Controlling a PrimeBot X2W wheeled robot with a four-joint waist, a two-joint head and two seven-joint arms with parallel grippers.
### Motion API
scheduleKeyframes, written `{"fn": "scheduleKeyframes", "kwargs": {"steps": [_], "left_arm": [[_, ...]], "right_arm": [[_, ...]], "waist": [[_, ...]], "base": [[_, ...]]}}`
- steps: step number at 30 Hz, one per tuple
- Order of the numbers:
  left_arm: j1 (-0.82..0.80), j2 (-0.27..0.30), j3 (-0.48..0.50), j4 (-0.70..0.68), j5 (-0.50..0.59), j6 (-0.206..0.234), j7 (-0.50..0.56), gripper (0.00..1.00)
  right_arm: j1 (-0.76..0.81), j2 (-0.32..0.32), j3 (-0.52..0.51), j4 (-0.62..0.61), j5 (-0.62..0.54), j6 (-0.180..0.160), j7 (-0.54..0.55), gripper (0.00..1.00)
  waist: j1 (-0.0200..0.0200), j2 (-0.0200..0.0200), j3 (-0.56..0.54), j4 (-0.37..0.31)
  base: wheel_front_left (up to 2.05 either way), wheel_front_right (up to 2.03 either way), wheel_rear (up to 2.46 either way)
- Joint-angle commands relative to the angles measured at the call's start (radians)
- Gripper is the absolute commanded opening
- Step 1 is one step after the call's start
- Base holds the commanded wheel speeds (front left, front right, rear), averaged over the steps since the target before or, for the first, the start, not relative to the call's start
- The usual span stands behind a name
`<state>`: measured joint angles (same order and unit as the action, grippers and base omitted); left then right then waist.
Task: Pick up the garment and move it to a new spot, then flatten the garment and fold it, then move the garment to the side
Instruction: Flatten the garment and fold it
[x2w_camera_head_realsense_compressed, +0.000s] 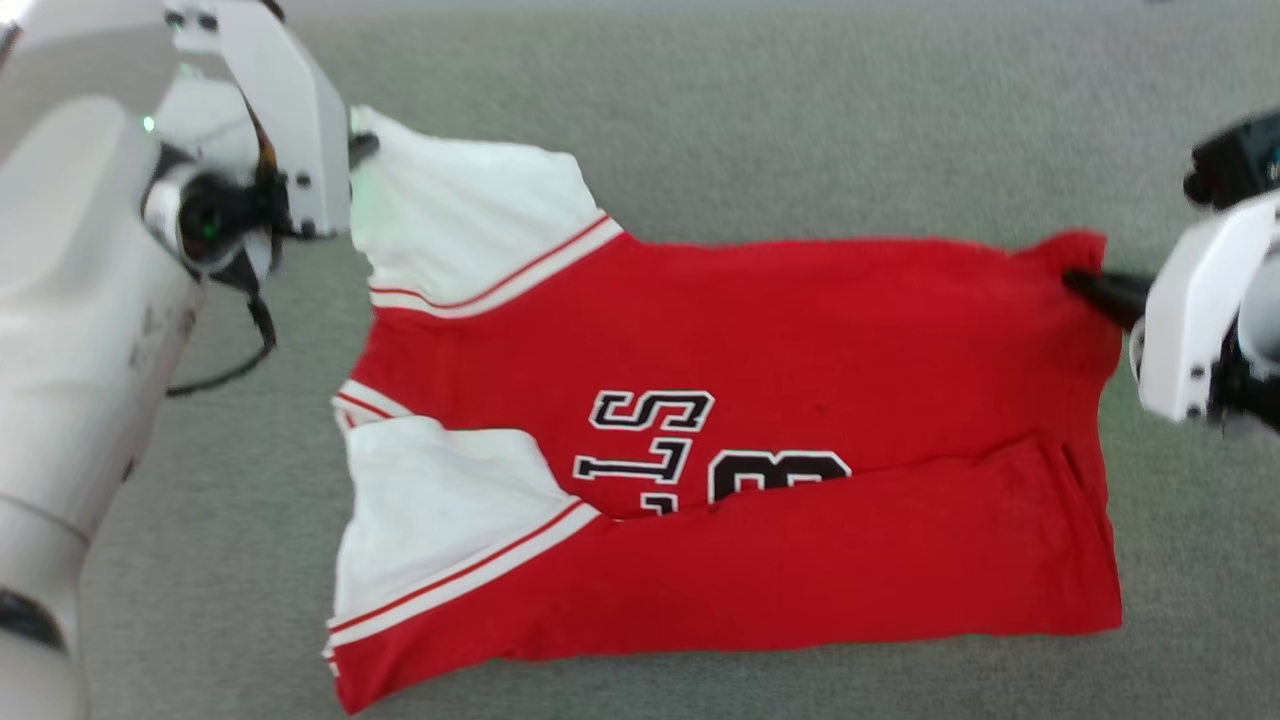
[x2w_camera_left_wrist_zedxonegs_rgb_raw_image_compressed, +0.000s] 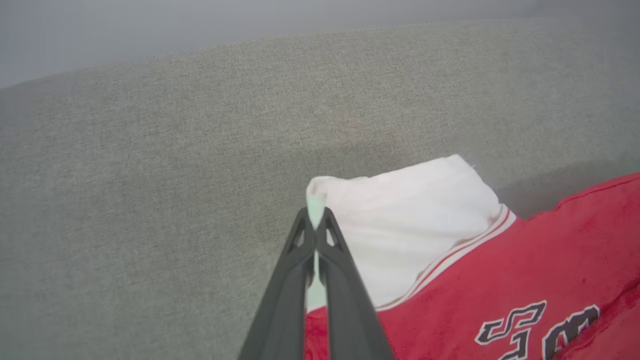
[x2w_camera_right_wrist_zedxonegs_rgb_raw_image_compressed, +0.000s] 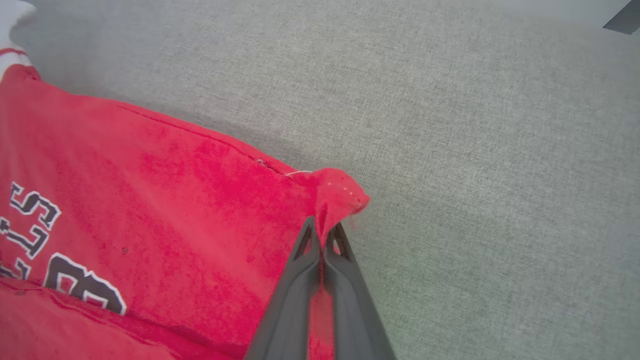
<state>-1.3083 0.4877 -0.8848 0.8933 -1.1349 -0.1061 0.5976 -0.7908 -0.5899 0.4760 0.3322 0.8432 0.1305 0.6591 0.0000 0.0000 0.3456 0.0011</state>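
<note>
Here, the garment (x2w_camera_head_realsense_compressed: 800, 330) lies on grey cloth (x2w_camera_head_realsense_compressed: 760, 120). The left gripper (x2w_camera_left_wrist_zedxonegs_rgb_raw_image_compressed: 316, 220) pinches its white sleeve, the right gripper (x2w_camera_right_wrist_zedxonegs_rgb_raw_image_compressed: 324, 235) a red corner.

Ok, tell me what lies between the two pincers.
The garment itself: its far edge runs from the left pincer to the right pincer, seen in the head view.

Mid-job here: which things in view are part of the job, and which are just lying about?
Part of the job: garment, red with white panels; left claw, shut on a white panel's corner; right claw, shut on a red corner.
Just lying about: grey fabric surface underneath; dark sliver at the right wrist view's top corner, unidentifiable.
</note>
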Motion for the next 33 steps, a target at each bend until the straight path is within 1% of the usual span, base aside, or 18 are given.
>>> {"fn": "scheduleKeyframes", "kwargs": {"steps": [1,4,6,8,11,13,15,19,21,23,25,27,28,29,30,31,32,33], "left_arm": [[0.026,0.011,-0.004,-0.017,-0.004,-0.003,0.001,0.0],[0.074,0.045,-0.016,-0.094,0.002,0.013,0.014,0.0],[0.114,0.072,-0.026,-0.159,0.002,0.034,0.027,0.0],[0.159,0.106,-0.03,-0.24,-0.003,0.065,0.043,0.0],[0.243,0.168,-0.039,-0.389,-0.012,0.127,0.067,0.0],[0.304,0.209,-0.042,-0.492,-0.029,0.178,0.087,0.0],[0.367,0.247,-0.048,-0.595,-0.04,0.23,0.101,0.0],[0.49,0.315,-0.058,-0.755,-0.078,0.328,0.124,0.0],[0.541,0.335,-0.065,-0.814,-0.093,0.364,0.128,0.0],[0.584,0.345,-0.068,-0.853,-0.112,0.39,0.129,0.0],[0.615,0.351,-0.081,-0.875,-0.119,0.405,0.134,0.0],[0.636,0.344,-0.093,-0.885,-0.126,0.414,0.142,0.0],[0.64,0.34,-0.099,-0.889,-0.122,0.411,0.142,0.0],[0.643,0.336,-0.1,-0.89,-0.12,0.41,0.138,0.11],[0.649,0.332,-0.099,-0.888,-0.127,0.408,0.134,0.23],[0.656,0.328,-0.096,-0.887,-0.136,0.406,0.133,0.31],[0.658,0.327,-0.092,-0.885,-0.14,0.407,0.126,0.42],[0.655,0.335,-0.093,-0.886,-0.128,0.405,0.122,0.5]], "right_arm": [[0.031,-0.008,0.001,-0.01,0.006,0.0,-0.008,0.0],[0.095,-0.027,-0.006,-0.048,0.02,0.0,-0.019,0.0],[0.144,-0.043,-0.014,-0.075,0.029,0.0,-0.024,0.0],[0.191,-0.056,-0.022,-0.104,0.035,0.0,-0.026,0.0],[0.263,-0.072,-0.047,-0.148,0.041,0.0,-0.024,0.0],[0.31,-0.079,-0.067,-0.171,0.044,0.0,-0.019,0.0],[0.36,-0.08,-0.088,-0.19,0.045,0.0,-0.009,0.0],[0.439,-0.066,-0.126,-0.227,0.031,0.0,0.009,0.0],[0.469,-0.058,-0.141,-0.241,0.021,0.0,0.018,0.0],[0.496,-0.045,-0.159,-0.25,0.011,0.0,0.029,0.0],[0.512,-0.034,-0.17,-0.26,0.0,0.0,0.038,0.0],[0.528,-0.022,-0.179,-0.261,-0.012,0.0,0.051,0.0],[0.535,-0.016,-0.184,-0.262,-0.017,0.0,0.056,0.0],[0.539,-0.01,-0.189,-0.263,-0.023,0.0,0.062,0.03],[0.543,-0.004,-0.194,-0.265,-0.027,0.0,0.067,0.36],[0.547,0.001,-0.197,-0.266,-0.032,0.0,0.07,0.45],[0.552,0.005,-0.2,-0.269,-0.035,0.0,0.077,1.0],[0.556,0.008,-0.204,-0.271,-0.038,0.0,0.079,1.0]], "waist": [[0.0,0.0,-0.072,0.055],[0.0,0.0,-0.109,0.067],[0.0,0.0,-0.13,0.073],[0.0,0.0,-0.146,0.078],[0.0,0.0,-0.167,0.083],[0.0,0.0,-0.177,0.084],[0.0,0.0,-0.186,0.086],[0.0,0.0,-0.198,0.08],[0.0,0.0,-0.201,0.077],[0.0,0.0,-0.205,0.075],[0.0,0.0,-0.208,0.073],[0.0,0.0,-0.213,0.073],[0.0,0.0,-0.216,0.073],[0.0,0.0,-0.22,0.074],[0.0,0.0,-0.224,0.074],[0.0,0.0,-0.229,0.076],[0.0,0.0,-0.236,0.076],[0.0,0.0,-0.242,0.076]], "base": [[0.0,0.0,0.0],[0.0,0.0,0.0],[0.0,0.0,0.0],[0.0,0.0,0.0],[0.0,0.0,0.0],[0.0,0.0,0.0],[0.0,0.0,0.0],[0.0,0.0,0.0],[0.0,0.0,0.0],[0.0,0.0,0.0],[0.0,0.0,0.0],[0.0,0.0,0.0],[0.0,0.0,0.0],[0.0,0.0,0.0],[0.0,0.0,0.0],[0.0,0.0,0.0],[0.0,0.0,0.0],[0.0,0.0,0.0]]}}
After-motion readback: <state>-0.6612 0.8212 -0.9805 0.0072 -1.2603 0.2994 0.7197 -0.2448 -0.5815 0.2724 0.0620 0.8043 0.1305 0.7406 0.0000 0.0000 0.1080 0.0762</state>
